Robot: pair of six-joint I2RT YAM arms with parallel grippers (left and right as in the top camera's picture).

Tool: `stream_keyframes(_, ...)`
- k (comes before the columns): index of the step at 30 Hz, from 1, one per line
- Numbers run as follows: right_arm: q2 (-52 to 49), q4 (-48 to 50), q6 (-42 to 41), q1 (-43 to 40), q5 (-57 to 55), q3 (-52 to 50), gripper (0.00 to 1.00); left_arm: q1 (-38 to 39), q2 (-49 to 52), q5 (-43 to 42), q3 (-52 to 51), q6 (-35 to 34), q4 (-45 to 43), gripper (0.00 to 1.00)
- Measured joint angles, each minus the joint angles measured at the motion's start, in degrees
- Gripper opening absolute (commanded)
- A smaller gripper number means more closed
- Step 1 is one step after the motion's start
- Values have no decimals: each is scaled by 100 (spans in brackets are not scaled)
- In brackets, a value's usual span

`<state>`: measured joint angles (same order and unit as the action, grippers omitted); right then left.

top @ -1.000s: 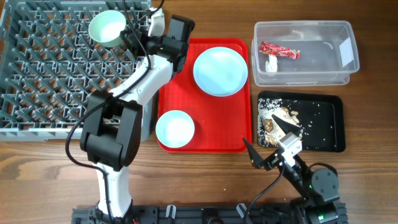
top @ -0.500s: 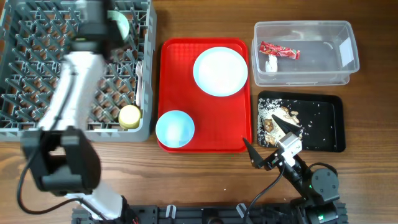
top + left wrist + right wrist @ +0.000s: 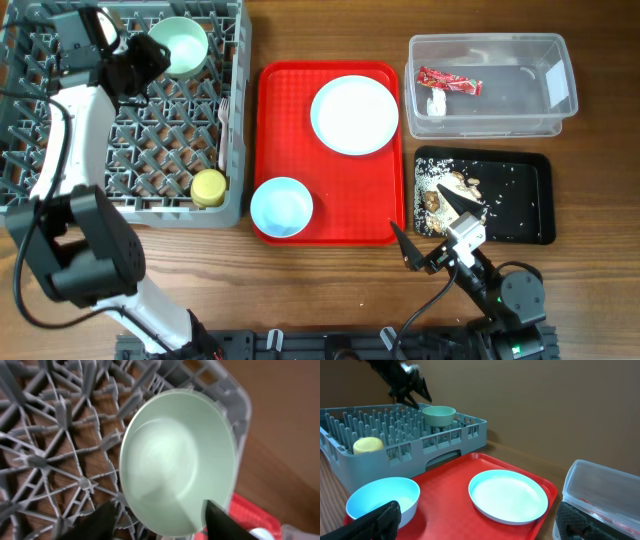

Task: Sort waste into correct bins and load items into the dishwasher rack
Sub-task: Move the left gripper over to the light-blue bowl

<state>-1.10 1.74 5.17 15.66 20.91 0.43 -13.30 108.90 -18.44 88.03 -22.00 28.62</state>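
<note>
At the dishwasher rack's (image 3: 238, 120) 1 o'clock corner, the left hand (image 3: 148, 60) hangs spread, gripping nothing. The pale green bowl (image 3: 178, 44) sits upright on the pegs at its 2 o'clock, probably so they steady it. The right hand (image 3: 420, 252) is spread too, at the red tray's (image 3: 330, 225) 5 o'clock.

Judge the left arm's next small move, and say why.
Probably keep the left tool over the dishwasher rack and close it near the green bowl. Its fingers stand open, and the green bowl already sits in the rack's corner, apart from them in the right wrist view.
</note>
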Motion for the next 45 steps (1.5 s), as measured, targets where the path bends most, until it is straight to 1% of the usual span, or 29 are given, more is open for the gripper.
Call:
stream_keyframes(2, 0, 0, 0, 0, 0, 0, 100, -2, 129, -48, 0, -35, 2, 51)
stream_keyframes(3, 0, 0, 0, 0, 0, 0, 100, -2, 177, -66, 0, -44, 2, 51)
stream_keyframes(4, 0, 0, 0, 0, 0, 0, 100, -2, 197, -83, 0, -57, 7, 49)
stream_keyframes(6, 0, 0, 0, 0, 0, 0, 100, -2, 221, -105, 0, -96, 35, 41)
stream_keyframes(7, 0, 0, 0, 0, 0, 0, 100, -2, 223, -114, 0, -92, 55, 26)
stream_keyframes(8, 0, 0, 0, 0, 0, 0, 100, -2, 227, -118, 0, -111, 55, 20)
stream_keyframes(9, 0, 0, 0, 0, 0, 0, 100, -2, 243, -118, 0, -142, 63, 7)
stream_keyframes(10, 0, 0, 0, 0, 0, 0, 100, -2, 260, -114, 0, -131, 72, 4)
stream_keyframes(16, 0, 0, 0, 0, 0, 0, 100, -13, 402, -59, 0, -125, 127, 4)
stream_keyframes(20, 0, 0, 0, 0, 0, 0, 100, -11, 348, 164, 0, -103, 289, 4)
stream_keyframes(23, 0, 0, 0, 0, 0, 0, 100, 9, 103, 516, -2, 0, 457, 4)
stream_keyframes(27, 0, 0, 0, 0, 0, 2, 100, 164, -557, 1204, -2, 258, 662, 4)
stream_keyframes(28, 0, 0, 0, 0, 0, 0, 100, 240, -748, 1338, 0, 356, 699, 5)
stream_keyframes(32, 0, 0, 0, 0, 0, 0, 100, 605, -1196, 1617, 0, 708, 824, 17)
stream_keyframes(33, 0, 0, 0, 0, 0, 0, 100, 688, -1226, 1663, 0, 761, 876, 22)
stream_keyframes(34, 0, 0, 0, 0, 0, 2, 100, 719, -1235, 1670, 0, 752, 903, 33)
stream_keyframes(37, 0, 0, 0, 0, 0, 2, 100, 1095, -1257, 1838, 0, 931, 1351, 45)
stream_keyframes(38, 0, 0, 0, 0, 0, 0, 100, 1235, -1272, 1884, -2, 951, 1556, 46)
stream_keyframes(40, 0, 0, 0, 0, 0, 0, 100, 1521, -1333, 1928, -2, 994, 1908, 53)
stream_keyframes(43, -2, 0, 0, 0, 0, 0, 100, 1967, -1515, 1947, -2, 1014, 2531, 56)
stream_keyframes(45, 0, 0, 0, 0, 0, 0, 100, 2295, -1681, 1895, 0, 988, 2994, 56)
